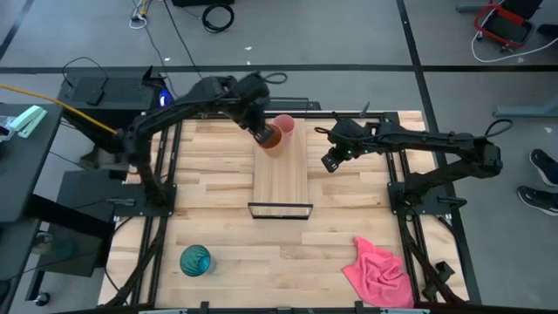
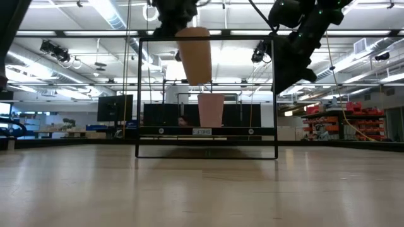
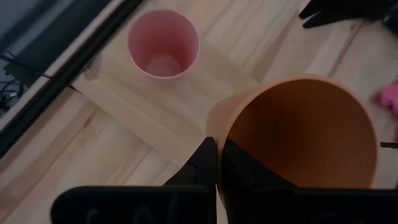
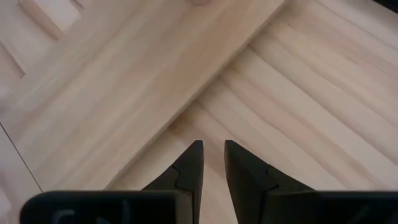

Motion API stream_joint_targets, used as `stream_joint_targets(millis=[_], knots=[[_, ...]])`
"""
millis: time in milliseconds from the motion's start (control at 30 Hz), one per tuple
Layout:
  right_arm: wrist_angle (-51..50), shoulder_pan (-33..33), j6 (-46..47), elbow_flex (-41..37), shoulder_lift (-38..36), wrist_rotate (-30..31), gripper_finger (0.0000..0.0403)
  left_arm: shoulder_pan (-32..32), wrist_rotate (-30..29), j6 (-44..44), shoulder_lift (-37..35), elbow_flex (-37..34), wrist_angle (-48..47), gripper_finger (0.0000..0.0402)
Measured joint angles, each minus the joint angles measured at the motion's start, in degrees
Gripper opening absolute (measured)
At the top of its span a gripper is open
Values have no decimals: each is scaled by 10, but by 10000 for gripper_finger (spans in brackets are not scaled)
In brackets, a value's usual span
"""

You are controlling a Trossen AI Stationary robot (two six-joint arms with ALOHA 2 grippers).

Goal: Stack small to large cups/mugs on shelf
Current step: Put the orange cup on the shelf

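Orange-tan cup (image 3: 305, 134) held by the left gripper (image 3: 217, 163), fingers pinching its near wall, one inside and one outside the rim; carried in the air, mouth up and slightly tilted in the low view (image 2: 194, 55). Pale pink cup (image 3: 163, 43) standing upright, mouth open, on the far end of the shelf (image 1: 281, 179), directly below and a little beyond the carried cup in the low view (image 2: 211, 110); in the high view the two overlapping, orange-tan (image 1: 273, 138) just short of pink (image 1: 284, 126). Key relation: carried cup above and near the pink one but offset toward the gripper side, not yet axis to axis; likely need for a short advance along the shelf's length, levelling, then a straight descent. Pink appearing narrower than orange-tan, so order of nesting open to question; judged uncertain from these views.

Right gripper (image 4: 210, 163) waiting above the table just beside the shelf's right edge, fingers at a narrow gap, holding nothing; left arm plainly the nearer to both cups.

Teal-blue cup (image 1: 194, 260) upright at the near left of the tabletop (image 1: 218, 170), well apart from the shelf and untouched. Pink cloth (image 1: 379, 272) crumpled at the near right.

Shelf: light wood plank, long axis running near to far, black frame (image 1: 280, 210) at the near end. Workshop room beyond, ceiling lights, no person at the table.
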Motion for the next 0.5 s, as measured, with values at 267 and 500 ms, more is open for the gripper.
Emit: stream_joint_targets(millis=[267, 500], knots=[[38, 0, -3, -8, 0, 0, 73, -14, 0, 1, 71, 1, 5, 11], [38, 0, -6, -8, 0, 0, 73, -25, 0, 0, 105, 1, 27, 11]])
